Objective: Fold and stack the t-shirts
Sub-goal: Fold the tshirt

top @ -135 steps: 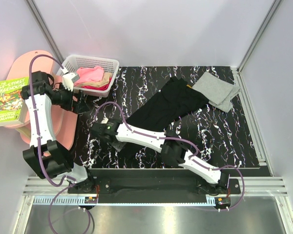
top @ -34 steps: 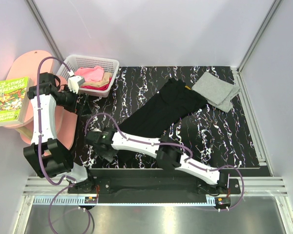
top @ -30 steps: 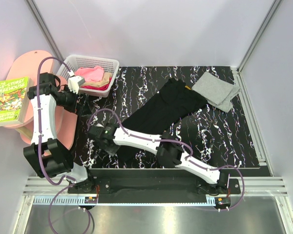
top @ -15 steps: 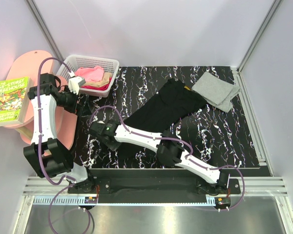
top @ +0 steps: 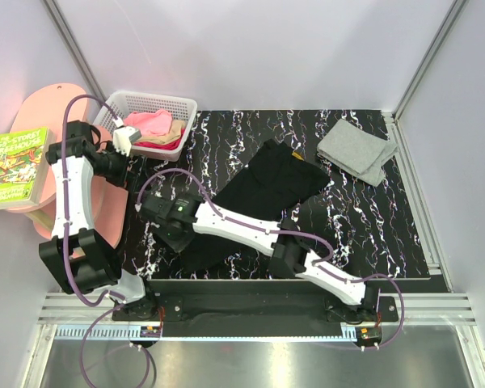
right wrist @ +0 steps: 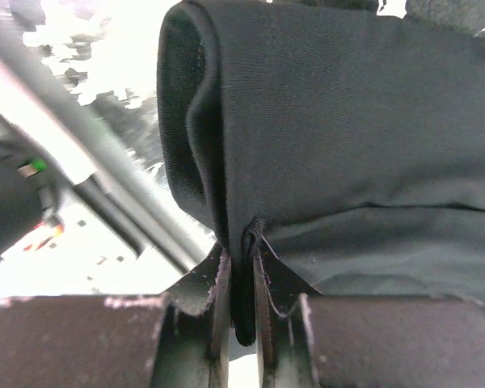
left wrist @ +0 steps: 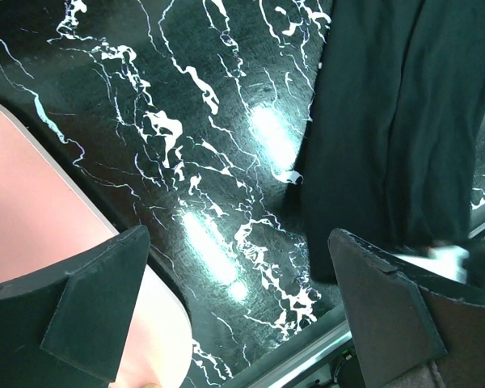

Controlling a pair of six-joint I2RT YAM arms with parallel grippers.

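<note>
Right gripper point(right wrist: 242, 257) pinched shut on a rolled edge of the black t-shirt point(top: 268, 187), at about 8 o'clock on the table point(top: 226, 137); the shirt runs diagonally from there toward 1 o'clock. Left gripper point(left wrist: 236, 236) spread wide, nothing in it, over the table's 9 o'clock edge. Folded grey t-shirt point(top: 357, 149) at 2 o'clock, pink and tan shirts point(top: 152, 123) in the white basket point(top: 158, 95) at 10 o'clock.
</note>
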